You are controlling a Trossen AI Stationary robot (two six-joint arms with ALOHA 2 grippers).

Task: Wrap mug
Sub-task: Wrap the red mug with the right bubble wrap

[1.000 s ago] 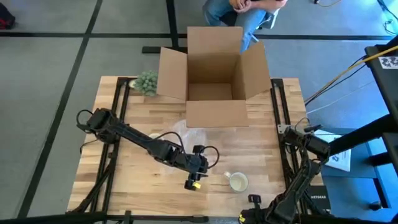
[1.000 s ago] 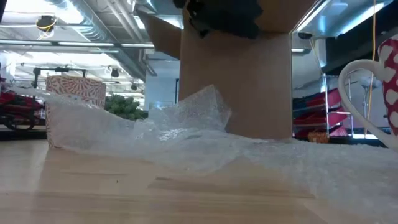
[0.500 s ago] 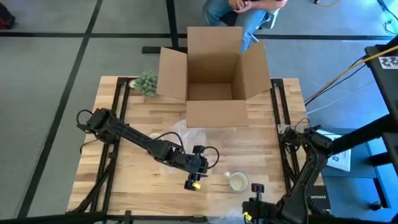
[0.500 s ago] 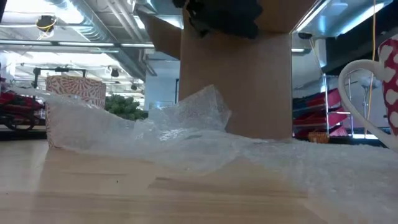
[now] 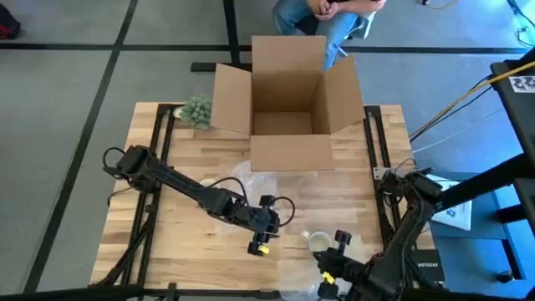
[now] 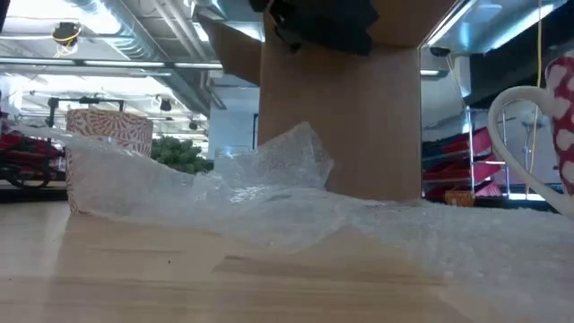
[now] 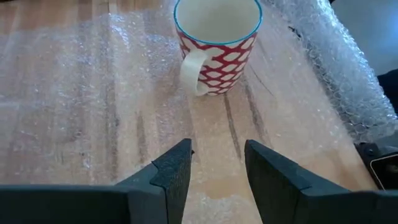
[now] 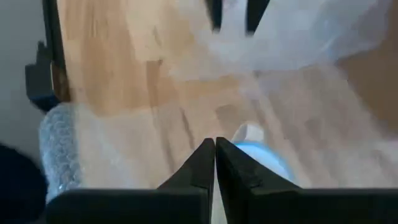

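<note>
Since 1 second ago the right gripper point(image 5: 328, 269) has swung in from the table's near edge to just beside the mug point(image 5: 318, 242), its 2 fingers point(image 8: 205, 163) pressed together on nothing. That red-and-white mug point(image 7: 217, 42) stands upright on the bubble wrap point(image 7: 81, 106), ahead of the left gripper point(image 7: 217, 171), whose fingers are parted.

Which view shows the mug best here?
Left wrist view: the mug shows nearly whole, upright, handle and pattern clear. High view shows it small; low view only its edge and handle; right wrist, a blurred rim.
</note>
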